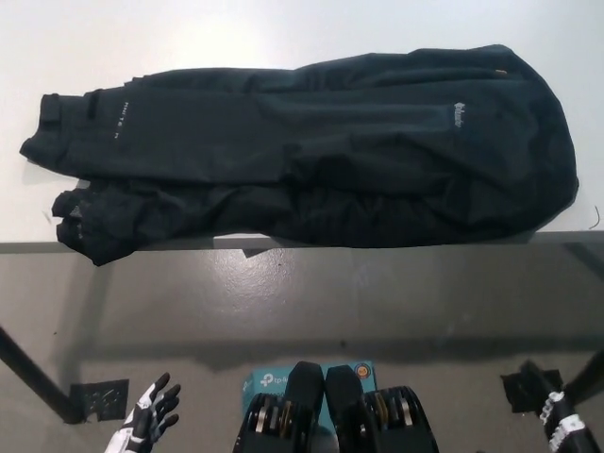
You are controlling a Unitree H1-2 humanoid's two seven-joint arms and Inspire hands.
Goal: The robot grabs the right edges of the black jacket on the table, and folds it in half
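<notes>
I see a white desk point(283, 28) far ahead of the hands, grey floor point(311, 293) under it, a black floor marker point(99, 398) just beside the left one, and a teal box point(269, 382) between them.

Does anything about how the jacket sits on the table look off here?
Yes. The black jacket lies bunched and creased, and its lower-left sleeve end droops over the table's near edge. No damage is visible.

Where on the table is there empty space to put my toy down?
Bare table runs along the far edge, behind the black jacket, widest at the far left corner. A thin strip shows at the right end. The near edge is crowded: the jacket overhangs it.
</notes>
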